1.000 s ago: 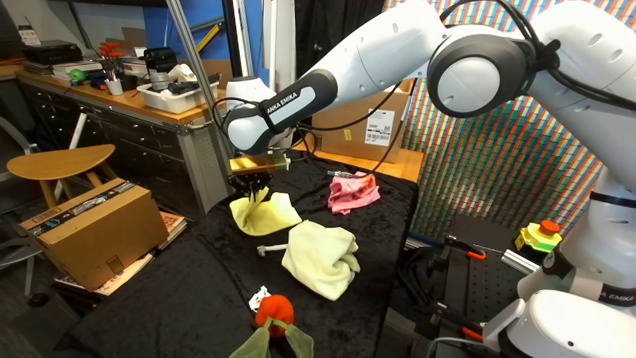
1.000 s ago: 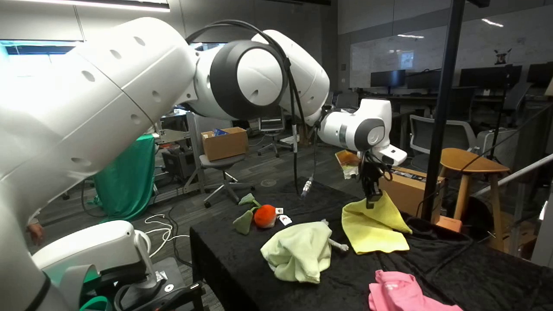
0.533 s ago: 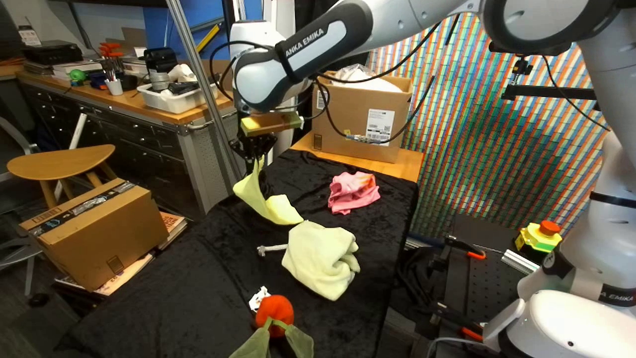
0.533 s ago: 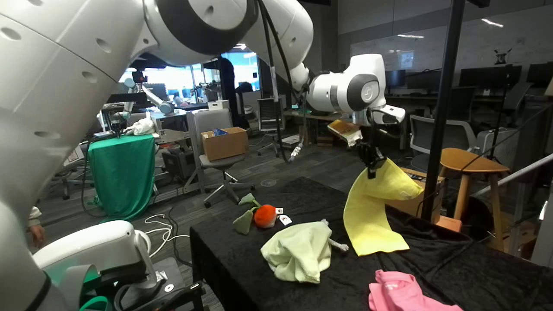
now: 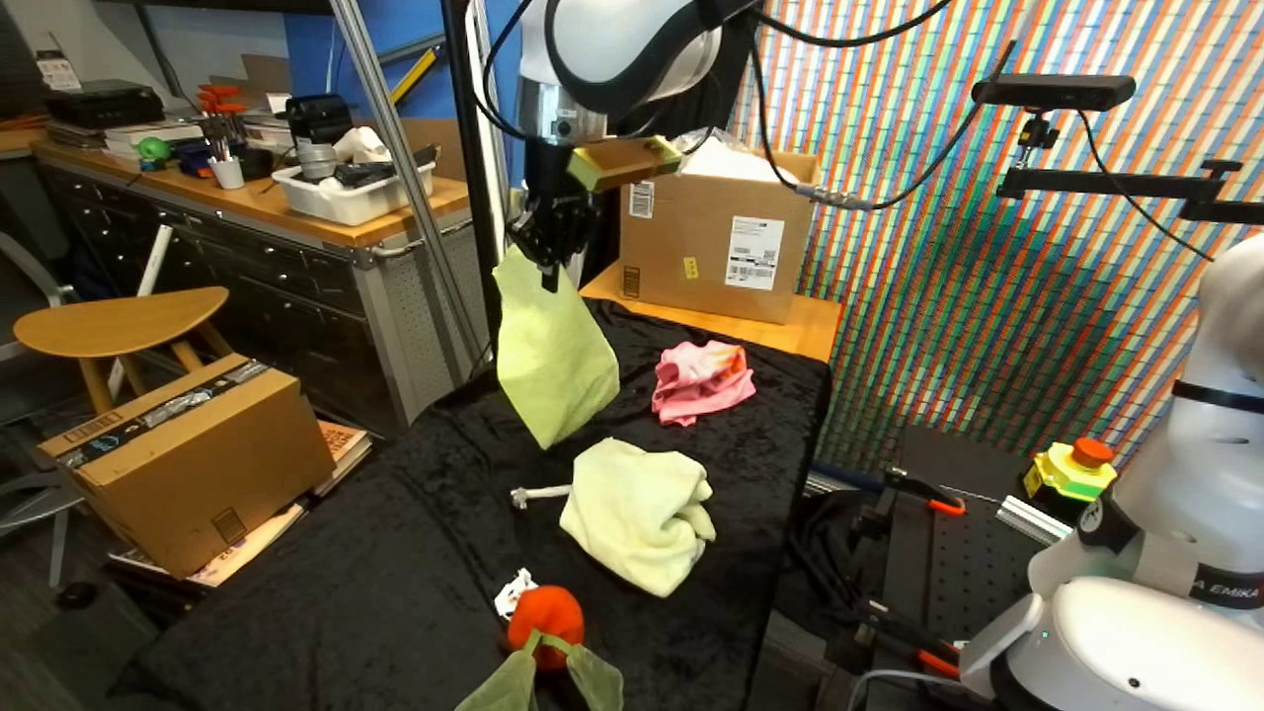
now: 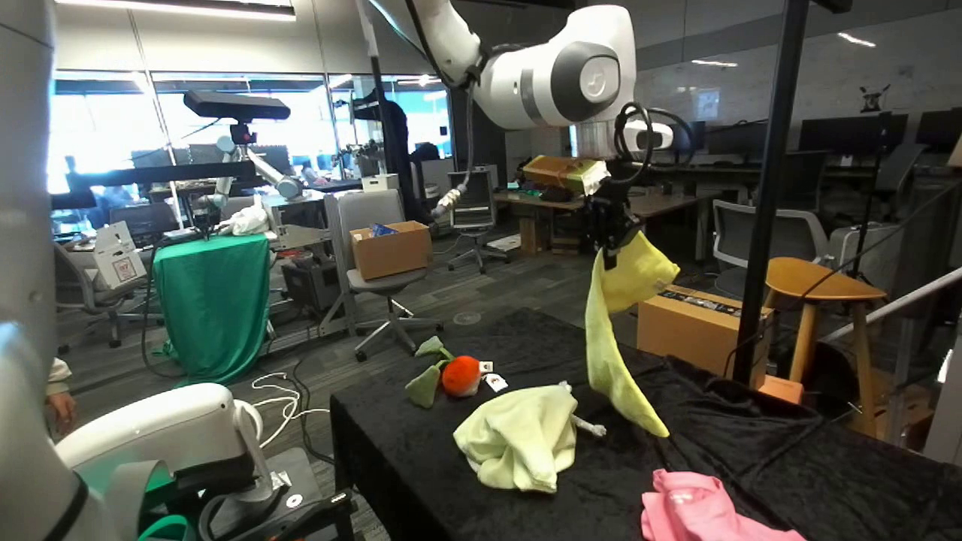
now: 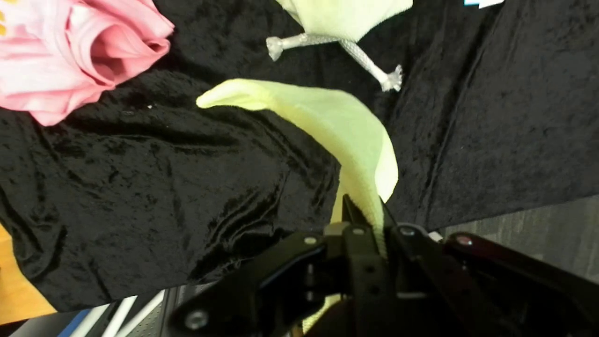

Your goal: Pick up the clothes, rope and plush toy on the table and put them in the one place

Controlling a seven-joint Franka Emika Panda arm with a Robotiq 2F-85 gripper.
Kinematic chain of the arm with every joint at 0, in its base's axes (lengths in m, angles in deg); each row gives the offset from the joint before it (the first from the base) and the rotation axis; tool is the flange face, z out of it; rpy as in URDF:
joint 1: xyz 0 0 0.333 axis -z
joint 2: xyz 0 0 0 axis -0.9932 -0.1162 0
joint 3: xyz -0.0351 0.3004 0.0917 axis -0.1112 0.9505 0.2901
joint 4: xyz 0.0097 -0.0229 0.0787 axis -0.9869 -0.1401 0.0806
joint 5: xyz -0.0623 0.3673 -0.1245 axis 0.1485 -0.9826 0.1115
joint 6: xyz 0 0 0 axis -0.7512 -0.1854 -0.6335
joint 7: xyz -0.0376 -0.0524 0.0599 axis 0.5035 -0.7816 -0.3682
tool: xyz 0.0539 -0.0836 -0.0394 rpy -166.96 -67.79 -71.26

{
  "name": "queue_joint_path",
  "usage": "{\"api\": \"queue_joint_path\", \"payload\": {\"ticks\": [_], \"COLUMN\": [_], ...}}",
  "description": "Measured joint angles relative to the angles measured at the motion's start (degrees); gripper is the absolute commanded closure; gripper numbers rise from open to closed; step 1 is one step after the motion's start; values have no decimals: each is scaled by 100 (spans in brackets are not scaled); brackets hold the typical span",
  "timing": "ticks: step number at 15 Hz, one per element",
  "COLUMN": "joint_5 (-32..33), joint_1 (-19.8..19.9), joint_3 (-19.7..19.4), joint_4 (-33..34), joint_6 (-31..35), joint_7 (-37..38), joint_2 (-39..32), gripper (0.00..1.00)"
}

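Lab: robot arm [image 6: 522,86], workbench [image 5: 262,272]

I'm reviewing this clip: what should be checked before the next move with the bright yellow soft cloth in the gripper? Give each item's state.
1. Black gripper shut on the bright yellow soft cloth: ok.
2. Lowest corner of that cloth off the black-cloth-covered table: cannot tell.
3. Thin white rope free to lift: not ok, two ends stick out from under the crumpled pale yellow-green cloth.
4. Crumpled pink cloth gathered with the pale cloth: not ok, it lies apart.
5. Round red-orange plush toy gathered there too: not ok, also apart.
6. Gathering place settled: cannot tell, though the pale cloth seems a likely spot.
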Motion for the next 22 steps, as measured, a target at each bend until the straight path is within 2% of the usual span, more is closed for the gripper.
{"api": "queue_joint_path", "payload": {"ticks": [5,8,11,14,15,16,18,22], "joint_5": [0,0,-12,-9,-8,-6,-5,6], "joint_1": [72,71,57,18,4,-2,0,45], "joint_3": [250,393,562,749,792,820,833,815], "joint_4": [-1304,-1838,-2163,-2266,-2244,-2206,-2120,-1969], "joint_6": [-324,-347,-157,122,170,210,253,254], "joint_7": [-1033,-1554,-1865,-1979,-1993,-1999,-2023,-2029], "joint_2": [1381,1810,1779,1302,1076,857,491,156], "gripper": [94,93,93,93,89,68,64,36]}}
